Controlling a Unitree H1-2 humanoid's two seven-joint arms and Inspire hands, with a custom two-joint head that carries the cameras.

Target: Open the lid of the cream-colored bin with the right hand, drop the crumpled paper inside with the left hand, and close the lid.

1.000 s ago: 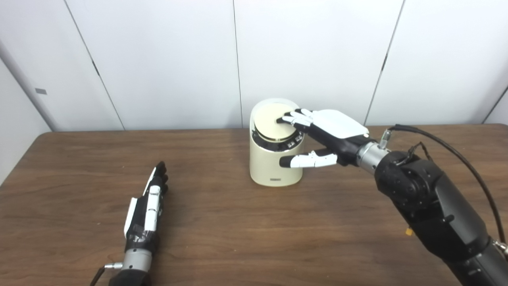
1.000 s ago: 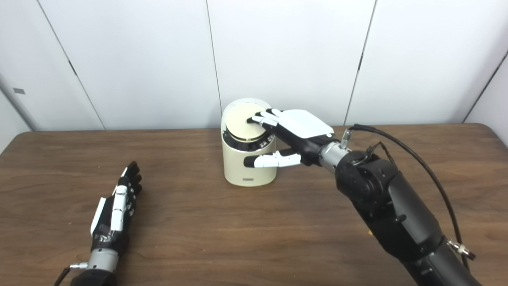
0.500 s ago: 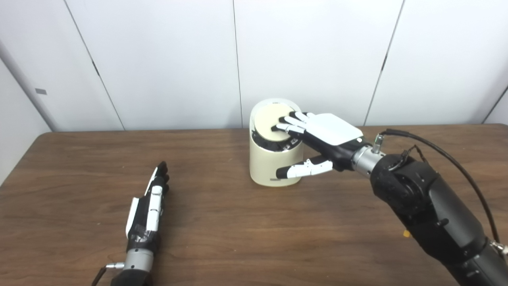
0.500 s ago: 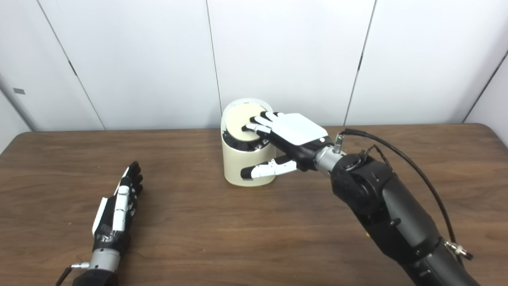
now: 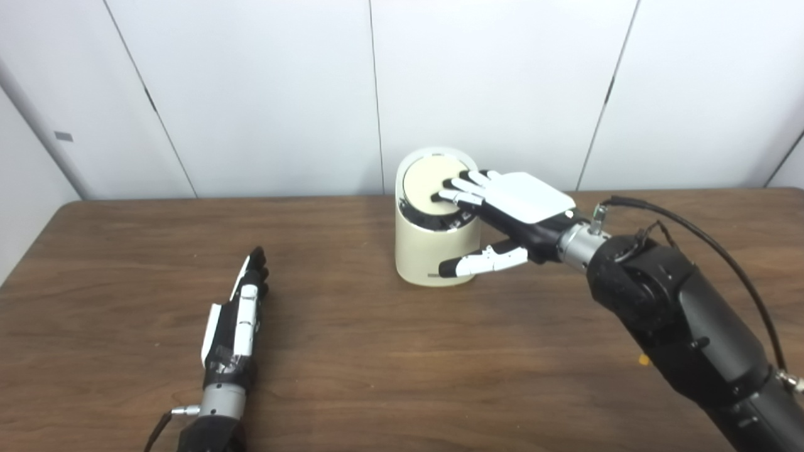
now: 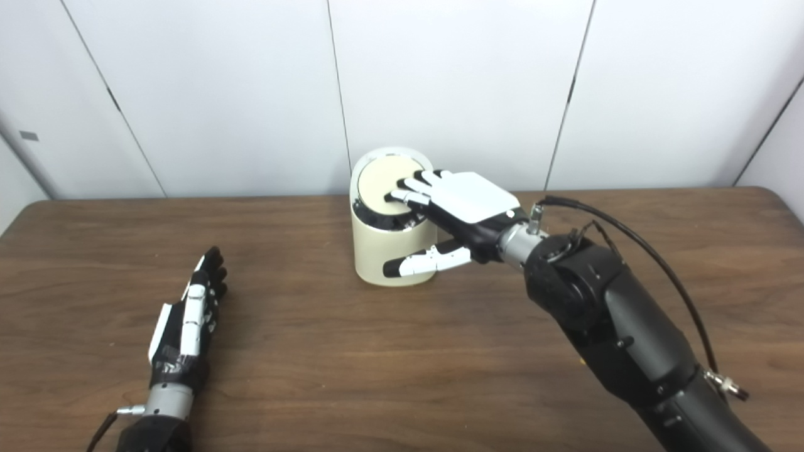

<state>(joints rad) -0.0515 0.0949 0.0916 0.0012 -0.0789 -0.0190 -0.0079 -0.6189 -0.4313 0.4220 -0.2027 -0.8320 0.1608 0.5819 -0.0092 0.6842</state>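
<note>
Left eye view showed the cream-colored bin standing upright at the far middle of the brown worktop, close to the white wall panels. Its round lid sat shut, level with the top ring, with a dark band visible in front of its near edge. The right hand lay over the right part of the bin, its fingers spread and touching the lid, while the thumb reached apart across the front of the bin body. It gripped nothing. The left hand hovered above the worktop well apart from the bin, at the near left, fingers straight and together, holding nothing. No crumpled paper could be seen anywhere.

Right eye view gave the same scene from a little to the right. The bin stood just left of the right hand, whose fingers pressed on the lid. A black cable curved along the right arm. The left hand was held edge down and empty above the worktop.
</note>
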